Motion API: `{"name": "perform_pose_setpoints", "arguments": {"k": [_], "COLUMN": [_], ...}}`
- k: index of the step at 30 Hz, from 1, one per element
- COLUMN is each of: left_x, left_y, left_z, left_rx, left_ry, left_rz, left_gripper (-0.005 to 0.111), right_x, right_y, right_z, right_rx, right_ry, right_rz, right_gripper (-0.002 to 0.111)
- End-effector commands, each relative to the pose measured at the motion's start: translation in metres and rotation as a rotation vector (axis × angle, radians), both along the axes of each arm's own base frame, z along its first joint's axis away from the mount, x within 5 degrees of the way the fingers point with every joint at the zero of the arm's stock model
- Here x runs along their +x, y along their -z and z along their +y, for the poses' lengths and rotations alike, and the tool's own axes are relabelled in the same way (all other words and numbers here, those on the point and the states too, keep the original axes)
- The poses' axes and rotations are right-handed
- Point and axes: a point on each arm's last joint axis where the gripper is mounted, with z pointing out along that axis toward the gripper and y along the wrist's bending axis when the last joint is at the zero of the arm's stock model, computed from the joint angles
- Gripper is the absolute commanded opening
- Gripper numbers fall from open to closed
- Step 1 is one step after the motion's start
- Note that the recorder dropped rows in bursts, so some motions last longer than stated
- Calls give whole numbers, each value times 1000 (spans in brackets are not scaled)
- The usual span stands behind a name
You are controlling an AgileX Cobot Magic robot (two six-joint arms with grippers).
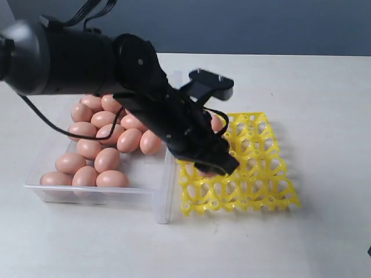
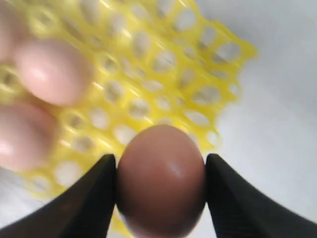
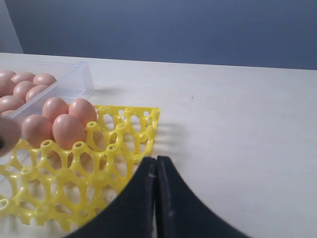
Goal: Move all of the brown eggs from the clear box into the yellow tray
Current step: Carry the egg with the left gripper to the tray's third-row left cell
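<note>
1. The thick black left arm [image 1: 145, 98] is reaching in from the left and hanging over the bright yellow openwork plastic egg tray [image 1: 264, 174].
2. The left jaws are clamping one smooth orange-brown oval egg [image 2: 161, 183] by its two sides, and the egg is filling the whole gap between them.
3. This egg is hovering above the part of the tray that is lying toward the box. It is not touching a cup.
4. A few more orange-brown eggs [image 3: 68, 131] are sitting upright in cups at the tray's far corner next to the box, each touching its neighbour. The other cups in view are standing bare.
5. The large shallow box of clear colourless plastic [image 1: 145, 197] is lying just beside the tray on its left, with its long wall running along the tray's edge.
6. Over a dozen loose orange-brown eggs [image 1: 107, 159] are lying on the box floor, crowding together toward its far and left parts, many of them touching.
7. The right jaws are pressing flat against each other with nothing between them, and they are hanging over the pale table [image 1: 324, 87] near the tray's edge.
</note>
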Motion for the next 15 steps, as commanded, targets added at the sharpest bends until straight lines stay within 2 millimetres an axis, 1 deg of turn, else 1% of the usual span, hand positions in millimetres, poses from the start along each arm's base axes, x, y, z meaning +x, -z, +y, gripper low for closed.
{"name": "perform_pose_setpoints", "arguments": {"k": [1,3,6,8,10,13,15], "left_x": [22,18,1,-11,-27,-49,-61], "left_y": [-29,-32,-35,-38,-33,-14,-2], "left_z": [-8,-19,-34,-35,-29,-6,5], "left_rx": [-27,-89,-217,-317,-385,-494,-548], "left_ry": [-104,-100,-101,-143,-166,-242,-205], "left_rz": [-345,-451,-606,-686,-775,-818,-837], "left_gripper": [0,0,0,0,0,0,0], "right_x": [0,0,0,0,0,0,0], "right_y": [-2,-2,-2,-2,-2,-2,-2], "right_z": [0,0,0,0,0,0,0], "right_rx": [2,2,2,2,2,2,2], "right_ry": [-1,-1,-1,-1,-1,-1,-1], "right_rz": [-15,-15,-15,-15,-15,-15,-15], "right_gripper": [1,1,1,1,1,1,1]}}
